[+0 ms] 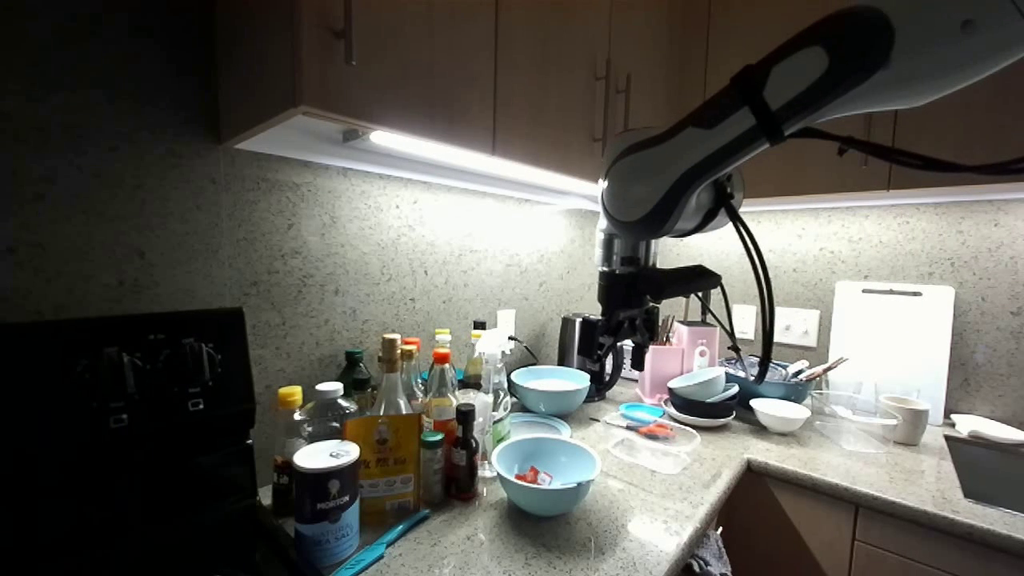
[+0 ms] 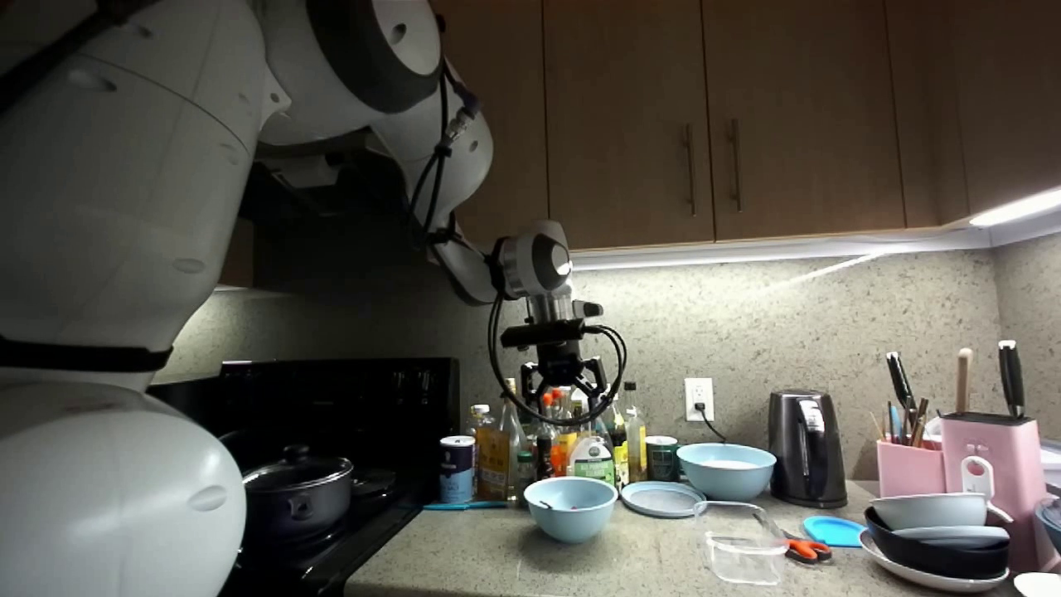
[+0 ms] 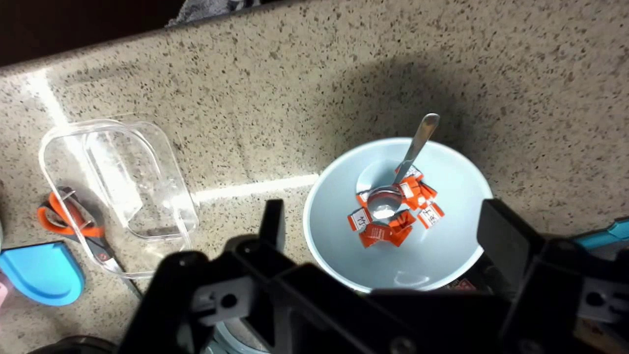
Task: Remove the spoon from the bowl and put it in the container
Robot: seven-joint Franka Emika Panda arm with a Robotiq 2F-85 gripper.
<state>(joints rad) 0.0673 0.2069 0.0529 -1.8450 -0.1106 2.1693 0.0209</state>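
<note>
The light blue bowl (image 1: 544, 502) stands on the counter in both exterior views (image 2: 572, 526). In the wrist view the bowl (image 3: 442, 246) holds several red-and-white packets and a metal spoon (image 3: 417, 143). The spoon's round end lies on the packets and its handle leans out over the rim. A clear plastic container (image 3: 184, 209) stands on the counter to the left of the bowl in the wrist view; it also shows in both exterior views (image 1: 652, 458) (image 2: 744, 560). My gripper (image 3: 383, 216) is open and empty, well above the counter in both exterior views (image 1: 616, 348) (image 2: 564, 400).
Orange-handled scissors (image 3: 100, 248) lie by the container, with a bright blue flat piece (image 3: 44, 275) close by. Several bottles (image 1: 444, 392) crowd behind the bowl. A second blue bowl (image 2: 725, 477), a round lid (image 2: 663, 500), a kettle (image 2: 806, 452) and stacked dishes (image 2: 937, 551) stand farther along.
</note>
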